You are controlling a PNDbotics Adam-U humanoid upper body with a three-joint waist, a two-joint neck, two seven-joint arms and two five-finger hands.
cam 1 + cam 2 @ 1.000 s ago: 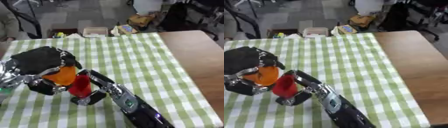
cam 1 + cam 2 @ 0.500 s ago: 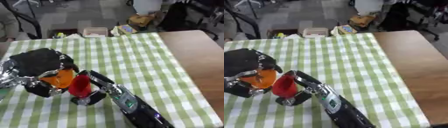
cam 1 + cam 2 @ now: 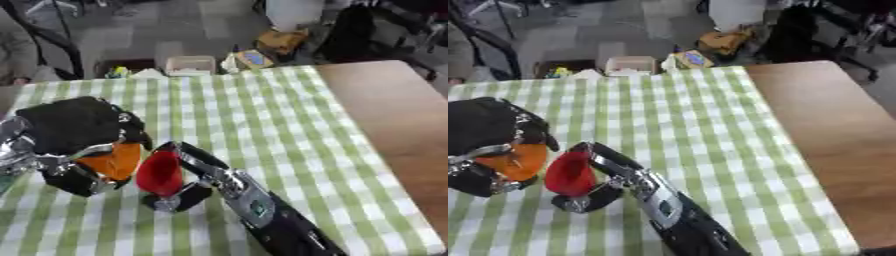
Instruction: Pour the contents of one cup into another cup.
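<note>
Your left robot hand (image 3: 74, 131) sat at the near left of the desk (image 3: 262, 125), fingers curled around the orange cup (image 3: 112, 161), which was tucked under the black palm and tilted toward the right. Just to its right, the red cup (image 3: 160, 172) was pinched by your right robot hand (image 3: 194, 172), one finger running along its far right side and the thumb curled round its base on the near side. The red cup looked like a smooth cone, wider at the mouth, standing close beside the orange one, nearly touching. The green-and-white checked cloth (image 3: 254, 115) lay under both cups.
</note>
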